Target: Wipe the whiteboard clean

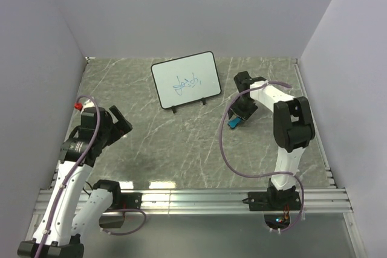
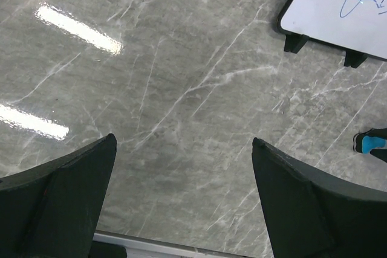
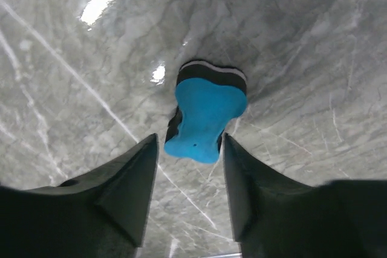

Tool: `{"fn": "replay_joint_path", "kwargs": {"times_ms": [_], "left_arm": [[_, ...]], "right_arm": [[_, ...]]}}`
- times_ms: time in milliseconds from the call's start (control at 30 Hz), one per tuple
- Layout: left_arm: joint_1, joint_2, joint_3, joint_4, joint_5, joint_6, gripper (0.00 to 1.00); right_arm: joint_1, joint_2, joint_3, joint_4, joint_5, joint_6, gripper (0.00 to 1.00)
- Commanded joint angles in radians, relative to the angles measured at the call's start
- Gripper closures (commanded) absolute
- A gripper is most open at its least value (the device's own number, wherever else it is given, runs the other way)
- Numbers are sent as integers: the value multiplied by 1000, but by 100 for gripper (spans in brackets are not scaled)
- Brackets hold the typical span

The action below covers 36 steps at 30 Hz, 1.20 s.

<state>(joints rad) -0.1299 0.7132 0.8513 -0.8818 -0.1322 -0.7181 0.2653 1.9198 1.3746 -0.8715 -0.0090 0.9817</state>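
The small blue bone-shaped foam eraser (image 3: 205, 116) is straddled by the right gripper (image 3: 190, 141), jaws drawn close beside its waist. Whether contact is made cannot be told. A good grasp, it is judged, needs the block centred and pinched squarely so it is not twisted out. The white, black-framed whiteboard (image 1: 185, 81) is propped at the back of the grey marbled bench (image 1: 169, 143), its blue scrawl unwiped. The left gripper (image 2: 184, 139) is held wide apart, empty. Counted: one whiteboard, one eraser, two grippers.

The whiteboard (image 1: 185, 80), scribbled in blue, stands near the worktop's (image 1: 175, 155) far edge. Nearer the right edge, the right jaws hang over a blue eraser (image 1: 233, 124).
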Motion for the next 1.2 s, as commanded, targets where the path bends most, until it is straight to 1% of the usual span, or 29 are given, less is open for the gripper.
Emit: {"fn": "replay_joint_path", "kwargs": {"times_ms": [0,33,100,200,433,467,500,567,700,733,767,800,833,867,900,933,967,1000,1033,1067,1100,1133,1167], "left_arm": [[-10,9,28,7,-7,17,1],[-10,12,29,9,-9,17,1],[-10,15,31,4,-12,16,1],[-10,31,34,-2,-21,9,1],[-10,60,37,-2,-32,3,1],[-10,66,37,0,-29,5,1],[-10,72,37,13,-26,5,1],[-10,98,38,46,-3,17,1],[-10,202,83,138,17,84,0],[-11,274,103,142,-1,92,1],[-8,314,159,145,-29,101,1],[-7,353,190,153,-68,109,10],[1,427,257,165,-75,126,12],[7,462,287,184,-67,140,13],[25,520,311,208,-13,153,13],[38,544,351,237,26,167,12],[50,571,365,321,75,196,12],[74,618,377,364,129,210,12],[85,643,394,413,225,218,13],[101,666,393,516,283,221,14],[122,704,390,579,324,214,14],[125,724,384,633,423,204,14],[157,747,384,683,487,181,14]], "right_arm": [[8,18,47,-11,46,20,47],[8,30,56,-14,47,17,51],[9,42,66,-23,58,2,53],[9,53,61,-27,66,-12,53],[8,56,41,-18,76,-43,58],[9,56,38,-14,76,-46,61],[8,54,32,-11,76,-51,67],[9,50,23,-3,75,-55,72],[8,39,-5,8,73,-86,80],[9,35,-14,14,70,-93,83],[9,28,-25,19,69,-104,92],[8,10,-48,23,69,-109,96],[9,-13,-61,35,66,-116,100],[8,-13,-77,38,64,-120,100],[9,-36,-100,46,63,-124,100],[8,-50,-114,52,58,-130,100],[8,-65,-124,58,43,-139,100],[8,-97,-147,68,34,-144,100],[8,-114,-160,74,24,-147,100],[9,-151,-172,81,12,-158,100],[9,-171,-193,92,-12,-158,100],[9,-192,-203,95,-20,-158,100],[9,-215,-215,103,-34,-163,100]]}}
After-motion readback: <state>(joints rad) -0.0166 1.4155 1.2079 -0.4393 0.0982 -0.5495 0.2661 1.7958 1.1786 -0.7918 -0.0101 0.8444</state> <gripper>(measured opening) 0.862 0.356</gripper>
